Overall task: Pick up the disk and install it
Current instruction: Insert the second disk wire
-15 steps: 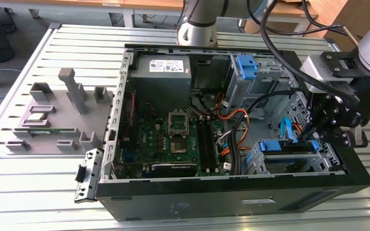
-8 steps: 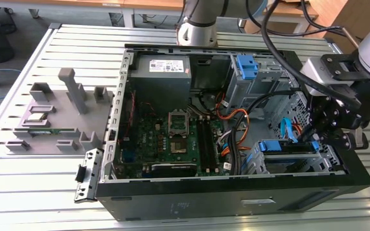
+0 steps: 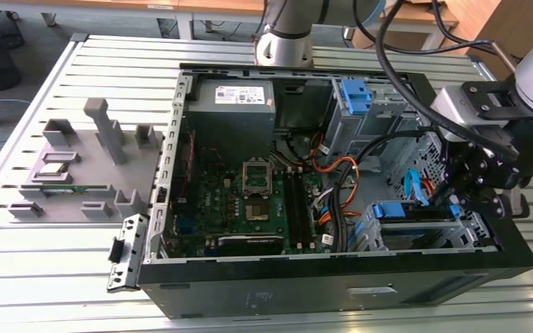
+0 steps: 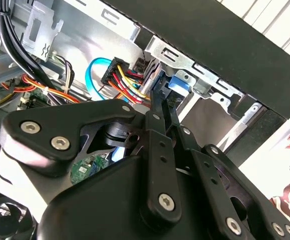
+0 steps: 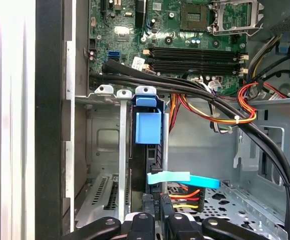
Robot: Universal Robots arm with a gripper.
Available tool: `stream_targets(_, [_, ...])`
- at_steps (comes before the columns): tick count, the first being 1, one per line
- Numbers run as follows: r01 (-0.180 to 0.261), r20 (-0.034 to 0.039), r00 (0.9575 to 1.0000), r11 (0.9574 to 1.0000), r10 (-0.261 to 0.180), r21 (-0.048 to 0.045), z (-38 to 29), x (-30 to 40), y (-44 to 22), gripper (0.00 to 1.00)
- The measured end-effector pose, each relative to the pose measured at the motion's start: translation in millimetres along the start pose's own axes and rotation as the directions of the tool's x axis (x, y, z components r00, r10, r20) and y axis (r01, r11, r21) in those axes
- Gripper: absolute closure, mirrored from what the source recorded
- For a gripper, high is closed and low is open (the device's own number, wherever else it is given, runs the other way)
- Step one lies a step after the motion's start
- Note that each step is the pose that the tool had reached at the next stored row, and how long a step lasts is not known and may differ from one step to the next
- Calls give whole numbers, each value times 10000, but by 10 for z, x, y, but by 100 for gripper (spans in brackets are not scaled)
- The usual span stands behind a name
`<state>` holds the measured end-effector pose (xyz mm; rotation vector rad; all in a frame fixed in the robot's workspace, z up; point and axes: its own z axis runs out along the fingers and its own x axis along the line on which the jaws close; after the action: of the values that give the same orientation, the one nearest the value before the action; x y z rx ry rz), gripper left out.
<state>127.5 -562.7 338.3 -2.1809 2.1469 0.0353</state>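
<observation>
The open computer case [image 3: 341, 274] lies on its side on the slatted metal tabletop [image 3: 53, 277], motherboard [image 3: 248, 194] facing up. A grey power-supply box [image 3: 231, 104] sits at its far end, and a grey fixture block [image 3: 72, 173] stands on the tabletop toward the exterior view's left, right beside the case.

The arm reaches into the case's corner nearest the exterior view's right, where the drive cage [image 3: 415, 232] stands. The disk [image 5: 149, 150] sits edge-on in a slot of that cage, its blue plastic rail [image 5: 148, 125] showing at the top in the first wrist view, with the bundle of black cables [image 5: 195, 92] passing just beside it.

The gripper [image 4: 162, 107] is down at the cage. In the second wrist view its fingers [image 4: 159, 112] are drawn close together, nearly parallel, with the tips at the blue rail of the disk; whether they pinch it or only press against it I cannot tell.

I judge the picking up done and the installing in hand: the disk looks already in its bay. What is left likely calls for a straight push along the slot, keeping clear of the orange and yellow wires [image 4: 127, 80] and the light-blue data cable [image 5: 185, 179] close by.
</observation>
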Motion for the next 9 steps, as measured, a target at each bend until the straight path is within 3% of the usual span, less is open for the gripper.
stream_targets(9, [1, 0, 10000, 10000, -1, 0, 7, 3, 18, 82])
